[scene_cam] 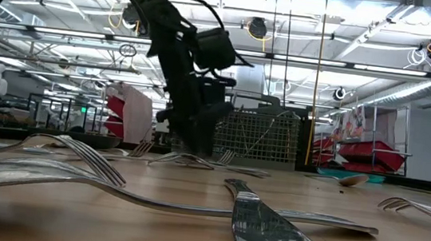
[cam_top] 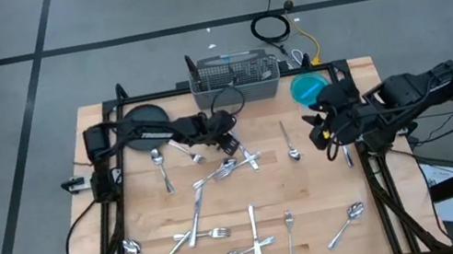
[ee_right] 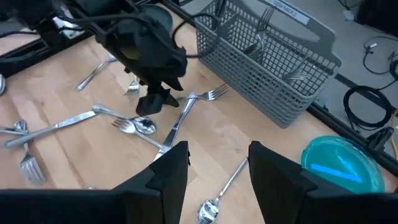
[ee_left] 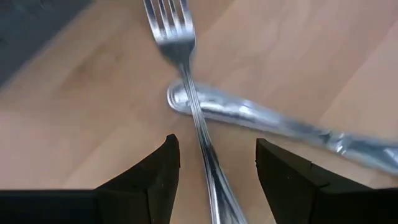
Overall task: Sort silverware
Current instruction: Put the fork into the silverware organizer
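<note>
Fork (ee_left: 186,87) seen lying across knife handle (ee_left: 249,115) on the wooden surface (ee_left: 74,124), between parted fingers (ee_left: 158,180) of left gripper (ee_left: 214,177).

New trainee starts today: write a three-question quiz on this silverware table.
1. True or false: the left gripper has its fingers open astride a fork that lies across a table knife.
2. What stands at the table's far edge? A) wire-mesh caddy B) toaster C) kettle
3. Fill in: the right gripper hovers open above a ____.

Key: 1 true; 2 A; 3 spoon.
</note>
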Robot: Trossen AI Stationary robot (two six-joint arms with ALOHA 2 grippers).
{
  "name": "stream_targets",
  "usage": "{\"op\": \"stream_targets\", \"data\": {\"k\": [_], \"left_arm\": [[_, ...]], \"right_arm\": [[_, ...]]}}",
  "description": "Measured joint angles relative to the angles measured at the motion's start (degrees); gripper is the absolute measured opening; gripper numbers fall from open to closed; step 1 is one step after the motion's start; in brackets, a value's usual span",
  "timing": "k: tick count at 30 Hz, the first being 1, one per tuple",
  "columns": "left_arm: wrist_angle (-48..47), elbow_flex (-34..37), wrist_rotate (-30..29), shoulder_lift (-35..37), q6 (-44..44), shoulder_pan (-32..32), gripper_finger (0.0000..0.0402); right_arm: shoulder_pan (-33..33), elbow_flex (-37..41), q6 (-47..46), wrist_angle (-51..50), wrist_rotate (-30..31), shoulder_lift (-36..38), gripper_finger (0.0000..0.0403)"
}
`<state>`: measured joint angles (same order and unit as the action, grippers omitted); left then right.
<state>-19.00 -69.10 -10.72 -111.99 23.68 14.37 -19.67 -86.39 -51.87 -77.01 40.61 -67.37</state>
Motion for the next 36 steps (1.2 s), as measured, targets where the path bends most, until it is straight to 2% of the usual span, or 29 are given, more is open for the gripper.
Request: {"op": "stream_targets", "data": {"k": [4, 6, 11, 12, 18, 20, 29, 33, 36], "left_arm": [[0.2, -0.1, 2.1, -2.2, -0.8, 0.0, 0.018], [0.8, -0.2, 2.7, -3.4, -1.7, 0.0, 0.0146], [1.4, -0.4, 4.4, -5.0, -2.7, 0.1, 0.003], [1.4, -0.4, 4.6, -5.0, -2.8, 0.1, 0.0022], [-0.3, 0.0, 5.1, -1.5, -2.6, -0.4, 0.002], [-1.5, 0.2, 5.2, 0.4, -1.8, -0.6, 0.0004], [0.3, 0.2, 4.1, 8.2, -1.8, -0.6, 0.0001], [1.0, 0.2, 3.4, 10.0, -1.6, -0.4, 0.0], [0.8, 0.2, 3.3, 11.9, -1.5, -0.3, 0.0005]], "right_arm": [[-1.1, 0.0, -0.5, 0.0, -0.1, 0.0, 0.0155], [-1.6, 0.0, -1.4, 0.1, -0.2, 0.0, 0.0155], [-3.5, 0.0, -4.1, 1.6, -0.2, 0.0, 0.0155], [-3.8, 0.0, -4.5, 2.0, -0.2, 0.0, 0.0155], [-5.8, 0.0, -4.9, 2.5, 2.3, 0.0, 0.0155], [-6.1, 0.0, -4.9, 2.5, 3.1, 0.0, 0.0155], [-6.3, 0.0, -4.6, 0.1, 7.1, -0.1, 0.0155], [-2.5, 2.2, -5.1, -2.5, 8.9, -2.1, 0.0155], [2.0, 5.6, -1.9, 2.8, 8.1, -5.4, 0.0157]]}}
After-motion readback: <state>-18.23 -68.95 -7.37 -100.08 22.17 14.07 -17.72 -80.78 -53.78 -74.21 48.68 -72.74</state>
